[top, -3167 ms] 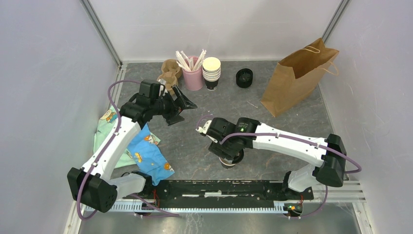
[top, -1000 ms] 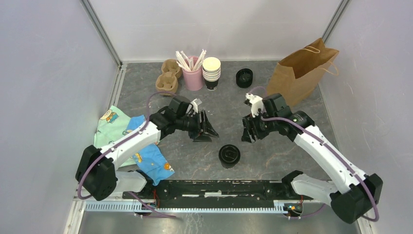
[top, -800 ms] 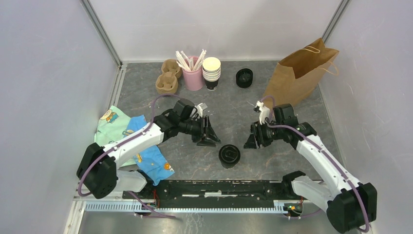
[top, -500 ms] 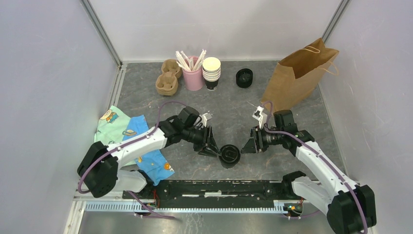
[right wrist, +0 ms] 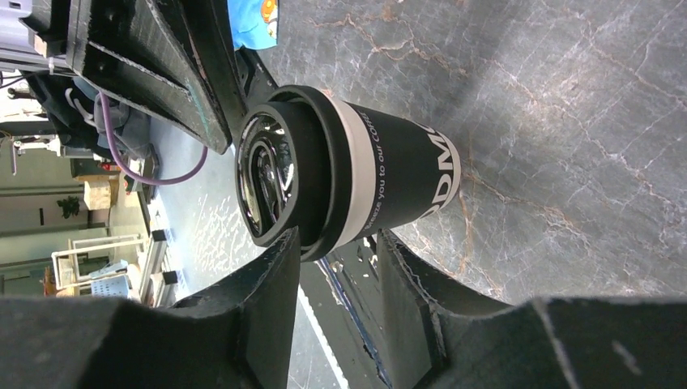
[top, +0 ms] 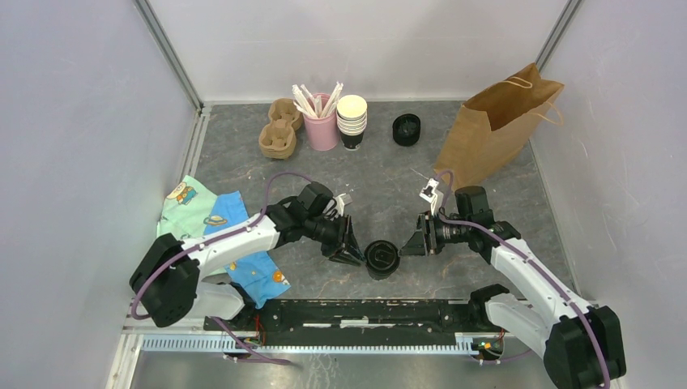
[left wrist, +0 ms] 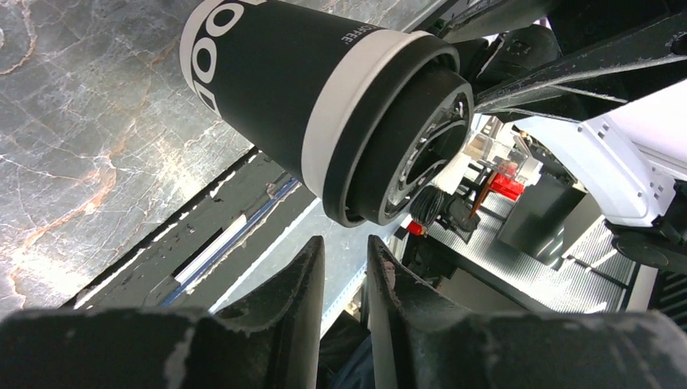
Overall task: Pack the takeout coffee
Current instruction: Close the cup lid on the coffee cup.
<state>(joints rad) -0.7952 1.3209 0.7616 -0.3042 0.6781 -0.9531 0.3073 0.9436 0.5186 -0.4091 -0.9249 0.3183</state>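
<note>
The takeout coffee (top: 381,258), a black paper cup with a black lid, stands upright on the table near the front rail. My left gripper (top: 352,252) sits low just left of it. In the left wrist view the left gripper (left wrist: 343,245) has only a narrow gap between its fingers, nothing is in it, and the coffee (left wrist: 292,97) lies just beyond the tips. My right gripper (top: 406,245) is just right of the cup. In the right wrist view the right gripper (right wrist: 339,243) is open, and the coffee (right wrist: 397,190) has its lid rim at one fingertip (right wrist: 285,247).
The brown paper bag (top: 494,130) stands open at the back right. Along the back are a stack of black lids (top: 407,130), a stack of lidless cups (top: 352,121), a pink cup of stirrers (top: 322,126) and a cardboard carrier (top: 278,134). Patterned cloths (top: 219,235) lie at the left.
The left gripper has come down and inward and the right has moved outward off the cup to flank the coffee, and both have narrowed their jaws. The cup has not moved.
</note>
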